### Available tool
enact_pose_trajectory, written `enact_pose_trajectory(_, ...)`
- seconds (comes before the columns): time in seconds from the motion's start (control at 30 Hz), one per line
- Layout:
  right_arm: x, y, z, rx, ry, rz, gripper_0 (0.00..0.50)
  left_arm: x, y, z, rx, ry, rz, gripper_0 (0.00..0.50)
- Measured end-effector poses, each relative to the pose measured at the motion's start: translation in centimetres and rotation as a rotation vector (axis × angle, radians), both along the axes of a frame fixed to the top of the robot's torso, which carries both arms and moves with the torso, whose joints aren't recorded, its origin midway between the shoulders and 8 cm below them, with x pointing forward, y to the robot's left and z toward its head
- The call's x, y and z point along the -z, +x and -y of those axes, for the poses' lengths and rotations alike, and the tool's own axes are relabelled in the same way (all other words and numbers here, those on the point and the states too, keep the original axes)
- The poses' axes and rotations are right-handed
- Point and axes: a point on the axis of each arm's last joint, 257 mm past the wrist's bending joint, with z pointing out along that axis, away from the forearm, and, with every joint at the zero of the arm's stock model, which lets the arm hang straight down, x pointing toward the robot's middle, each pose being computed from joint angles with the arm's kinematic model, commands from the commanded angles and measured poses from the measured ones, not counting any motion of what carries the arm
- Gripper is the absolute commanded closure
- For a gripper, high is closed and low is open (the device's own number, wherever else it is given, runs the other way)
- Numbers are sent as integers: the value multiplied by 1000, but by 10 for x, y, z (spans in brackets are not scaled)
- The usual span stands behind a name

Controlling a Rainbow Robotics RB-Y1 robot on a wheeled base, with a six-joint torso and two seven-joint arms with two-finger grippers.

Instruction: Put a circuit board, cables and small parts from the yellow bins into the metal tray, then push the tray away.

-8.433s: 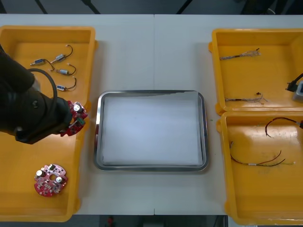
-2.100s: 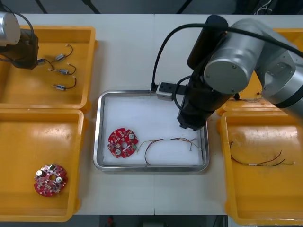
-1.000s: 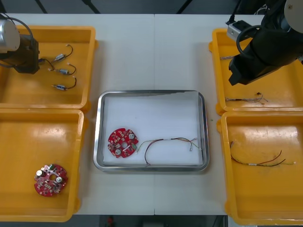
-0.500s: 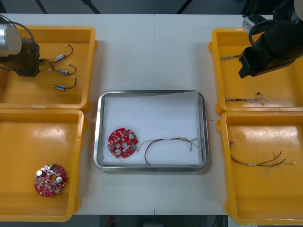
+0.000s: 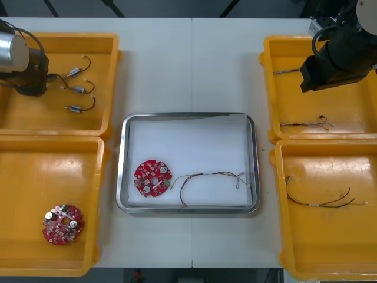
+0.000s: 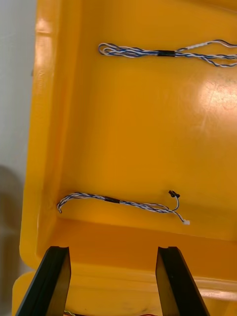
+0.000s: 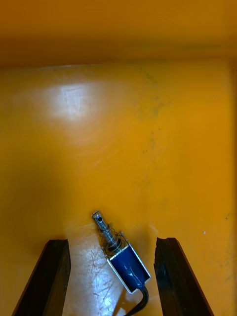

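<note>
Since the picture of two seconds ago, the right arm has left the metal tray [image 5: 122, 165] and gone out to the far right bin [image 5: 266, 88], at 2 o'clock from the tray. The left arm has stayed over the far left bin [image 5: 113, 82], at 10 o'clock.

Nearest the robot, the near left bin [image 5: 100, 200], at 8 o'clock, holds a spare board [image 5: 63, 223]. The near right bin [image 5: 280, 206], at 4 o'clock, holds a loose cable [image 5: 321, 202]. In the middle of the bench [image 5: 188, 65], the tray already has a circuit board [image 5: 152, 177] in its 8 o'clock part, with a thin cable [image 5: 203, 174] just beside it.

Farther out, the left claw [image 7: 111, 242] is released. Its fingers stand on each side of a small metal part [image 7: 123, 259] with a blue body and do not touch it. The right claw [image 6: 112, 252] is released too and carries nothing. A twisted blue and white cable [image 6: 121, 202] lies just beyond its fingertips, along the bin wall.

I judge that the board and a first cable are done, and the step in hand is fetching a small part and another cable. Next, the left claw needs to clench, and the right one to come straight down and clench. The right one must take care, because its cable lies flat and close to the wall.
</note>
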Motion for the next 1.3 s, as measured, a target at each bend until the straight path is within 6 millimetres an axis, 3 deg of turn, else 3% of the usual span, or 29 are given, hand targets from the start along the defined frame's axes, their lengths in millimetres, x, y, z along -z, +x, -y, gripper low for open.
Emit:
enact_pose_trajectory(0.23, 10, 5, 19, 92, -5, -14, 0, 4, -3, -9, 66, 140, -39, 0)
enact_pose_trajectory(0.57, 13, 12, 44, 200, -17, -5, 0, -7, 4, -9, 132, 248, -33, 0)
enact_pose_trajectory(0.97, 12, 16, 46, 273, 4, 11, 0, -11, -5, -58, 143, 381, -92, 0)
enact_pose_trajectory(1.13, 13, 17, 45, 308, 34, 8, 0, -14, 1, -46, 323, 520, -152, 0)
enact_pose_trajectory(1.3, 14, 17, 45, 330, 41, 6, 0, -15, 12, -13, 289, 381, -88, 0)
